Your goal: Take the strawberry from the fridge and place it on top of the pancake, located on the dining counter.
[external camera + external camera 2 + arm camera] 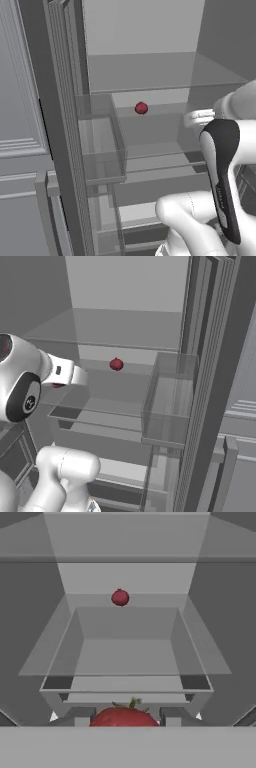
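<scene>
Sitting low inside the open fridge (55, 125), the hand (65, 372) has the strawberry (125, 717) right at its front. The berry fills the bottom centre of the hand view, bright red with a small green leafy top, and shows as a red speck just under the white wrist at the left of the right base view. The hand is holding it between the fingers, whose pads show on either side. Further back, at the centre of the frame, a darker crimson fruit (120, 597) with a small tip rests alone on a glass shelf (125, 657), well apart from the hand, with bare shelf between them. A clear, box-shaped door bin (100, 145) juts from the ribbed dark door edge at the left of the left base view. Smooth pale grey walls close in on both sides and behind.
</scene>
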{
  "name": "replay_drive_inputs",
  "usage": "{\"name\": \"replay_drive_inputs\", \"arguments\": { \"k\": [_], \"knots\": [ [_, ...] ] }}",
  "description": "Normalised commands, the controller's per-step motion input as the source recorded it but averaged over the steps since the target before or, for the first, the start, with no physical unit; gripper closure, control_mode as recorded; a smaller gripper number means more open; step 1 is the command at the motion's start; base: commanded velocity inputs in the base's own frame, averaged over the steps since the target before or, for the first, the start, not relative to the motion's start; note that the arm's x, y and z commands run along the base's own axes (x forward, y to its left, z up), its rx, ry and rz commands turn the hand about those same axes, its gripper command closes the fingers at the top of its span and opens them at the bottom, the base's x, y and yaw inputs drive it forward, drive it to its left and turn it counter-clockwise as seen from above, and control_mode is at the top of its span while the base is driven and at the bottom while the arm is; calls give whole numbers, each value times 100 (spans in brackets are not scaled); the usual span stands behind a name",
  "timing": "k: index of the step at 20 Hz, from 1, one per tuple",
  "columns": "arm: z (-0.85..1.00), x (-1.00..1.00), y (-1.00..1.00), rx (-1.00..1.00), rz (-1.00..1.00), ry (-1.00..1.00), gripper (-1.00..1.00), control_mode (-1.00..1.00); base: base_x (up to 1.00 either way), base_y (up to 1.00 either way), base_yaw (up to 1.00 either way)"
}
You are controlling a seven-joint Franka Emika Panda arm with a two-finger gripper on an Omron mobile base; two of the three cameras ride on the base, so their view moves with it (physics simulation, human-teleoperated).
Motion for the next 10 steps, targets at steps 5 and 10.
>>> {"name": "replay_drive_inputs", "arguments": {
  "k": [5,10],
  "knots": [
    [-44,-68,7,0,0,21,100,-100,0,0,0],
    [-18,-29,2,0,0,7,100,100,-56,0,0]
  ]
}}
